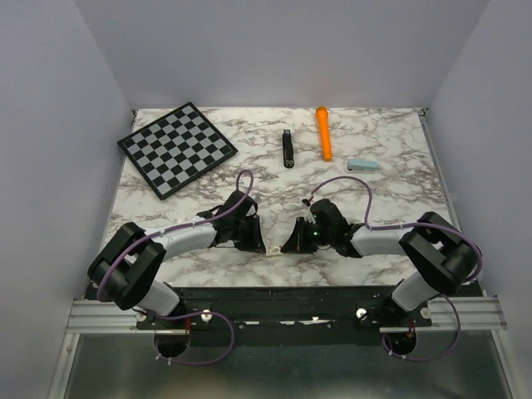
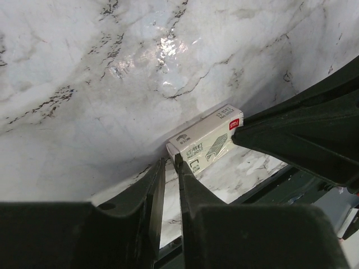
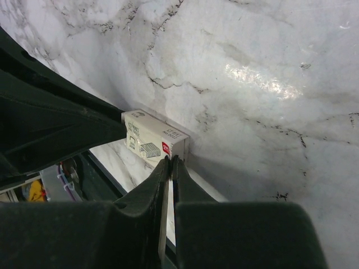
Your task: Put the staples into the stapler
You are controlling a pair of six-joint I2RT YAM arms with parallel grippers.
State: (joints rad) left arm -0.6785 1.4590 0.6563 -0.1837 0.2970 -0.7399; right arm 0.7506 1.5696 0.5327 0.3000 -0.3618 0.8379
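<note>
Marble tabletop [image 1: 391, 191], walls [image 1: 274, 50] 3 sides. L pincer [image 2: 171, 162], R pincer [image 3: 169, 161] pressed together at white box [image 2: 205, 140] nr front edge; stapler [image 1: 288, 150] far back.

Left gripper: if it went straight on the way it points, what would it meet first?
The white box. It lies directly ahead of the left gripper, with its near end right at the fingertips. Whether they touch it is unclear from this view.
</note>
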